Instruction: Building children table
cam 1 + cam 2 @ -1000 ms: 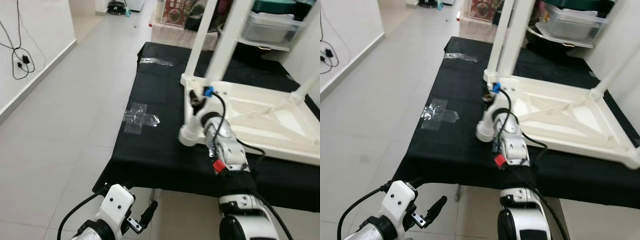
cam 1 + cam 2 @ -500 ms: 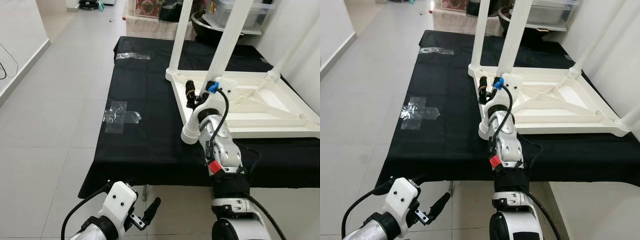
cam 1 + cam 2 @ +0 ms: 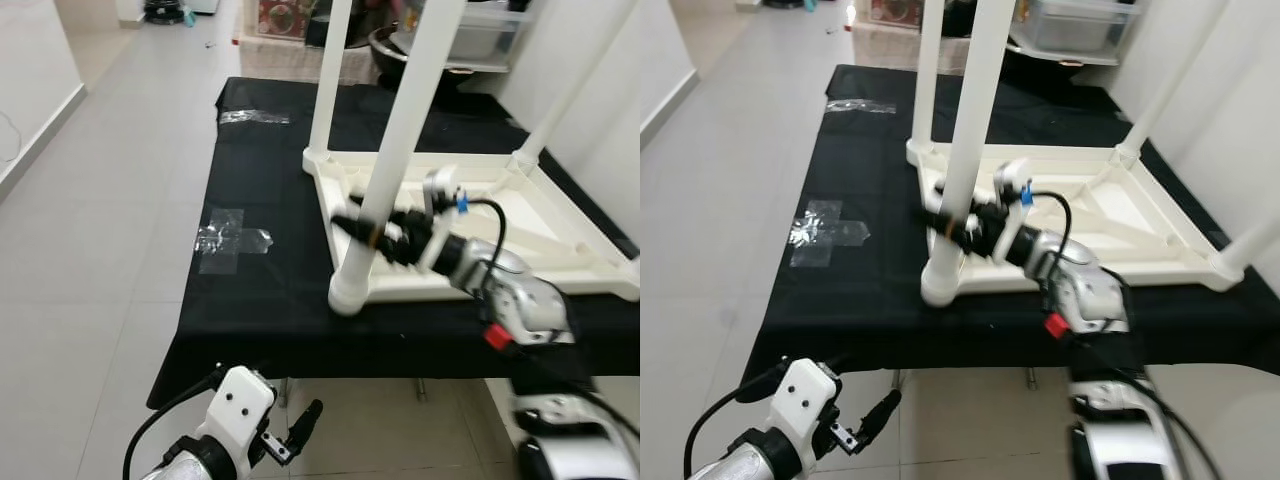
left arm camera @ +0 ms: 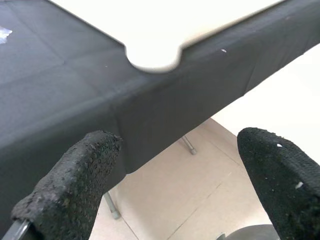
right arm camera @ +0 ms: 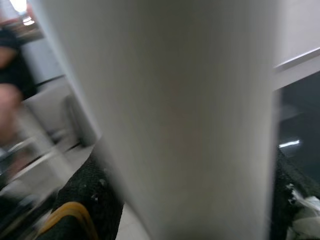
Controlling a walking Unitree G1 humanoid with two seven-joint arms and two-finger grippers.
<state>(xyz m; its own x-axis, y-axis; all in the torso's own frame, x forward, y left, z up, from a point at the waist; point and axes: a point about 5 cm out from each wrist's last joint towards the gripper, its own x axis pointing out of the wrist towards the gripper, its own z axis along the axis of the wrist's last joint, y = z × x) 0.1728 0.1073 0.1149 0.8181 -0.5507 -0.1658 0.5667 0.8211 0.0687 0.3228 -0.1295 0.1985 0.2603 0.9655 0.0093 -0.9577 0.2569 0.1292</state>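
Left eye view: the right pincer is clamped on a white table leg that stands up from the near corner of the upturned white tabletop. The left pincer hangs in front of the bench edge, fingers apart.

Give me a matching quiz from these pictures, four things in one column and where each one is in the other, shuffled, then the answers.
Things:
1. right gripper
2. left gripper
3. clear tape cross
4. upturned white tabletop

Places:
A. stuck flat on the black cloth, left of the tabletop
B. closed around the near white leg
C. in front of the cloth's near edge, fingers apart
D. lying on the cloth with legs pointing up

Pairs: 1-B, 2-C, 3-A, 4-D
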